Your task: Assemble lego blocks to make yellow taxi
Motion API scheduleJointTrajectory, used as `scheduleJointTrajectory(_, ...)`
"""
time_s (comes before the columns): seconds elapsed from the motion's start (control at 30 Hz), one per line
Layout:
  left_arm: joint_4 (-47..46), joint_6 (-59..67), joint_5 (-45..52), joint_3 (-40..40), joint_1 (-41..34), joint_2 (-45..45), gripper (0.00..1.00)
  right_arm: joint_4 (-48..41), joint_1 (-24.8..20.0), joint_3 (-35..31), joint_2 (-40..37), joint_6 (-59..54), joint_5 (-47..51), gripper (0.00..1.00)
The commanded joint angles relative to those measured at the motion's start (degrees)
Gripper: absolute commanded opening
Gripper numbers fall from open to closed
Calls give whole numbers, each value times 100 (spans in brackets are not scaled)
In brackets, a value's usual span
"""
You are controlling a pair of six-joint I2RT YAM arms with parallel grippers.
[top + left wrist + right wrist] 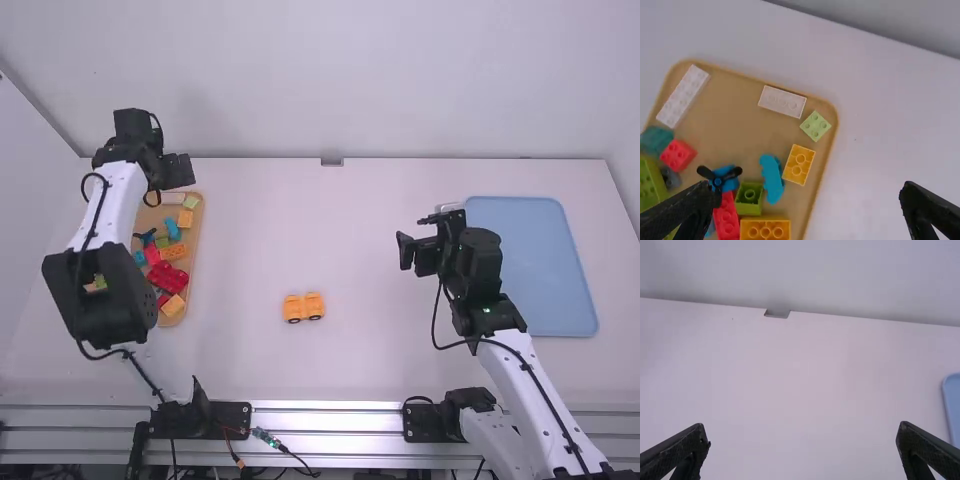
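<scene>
Both stand released, empty: left gripper (182, 171) at far end of block tray (735, 120), right gripper (411, 236) left of blue tray (530, 270), wheeled yellow blocks (294, 306) between, nearer.

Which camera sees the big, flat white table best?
The high view. It looks down on the big, flat white table from the back edge to the silver metal rails. The left wrist view shows a bit around the tan, round-cornered tray. The right wrist view shows a bit beside the flat blue tray.
</scene>
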Motion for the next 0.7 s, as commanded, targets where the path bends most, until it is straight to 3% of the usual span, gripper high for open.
scheduleJointTrajectory(0.0,-349,761,70,623,0,577,99,7,11,197,-10,26,-31,99)
scheduleJointTrajectory(0.2,-991,1277,39,1322,44,1409,99,11,11,195,-10,-9,-35,99)
scheduleJointTrajectory(0.5,-910,1629,509,1095,424,1715,100,-7,17,195,-10,-11,-33,99)
scheduleJointTrajectory(0.53,-867,1638,529,1038,476,1715,94,-11,11,192,-10,-9,-33,99)
scheduleJointTrajectory(0.67,-718,1998,885,815,586,1715,89,7,11,192,-10,-7,-35,99)
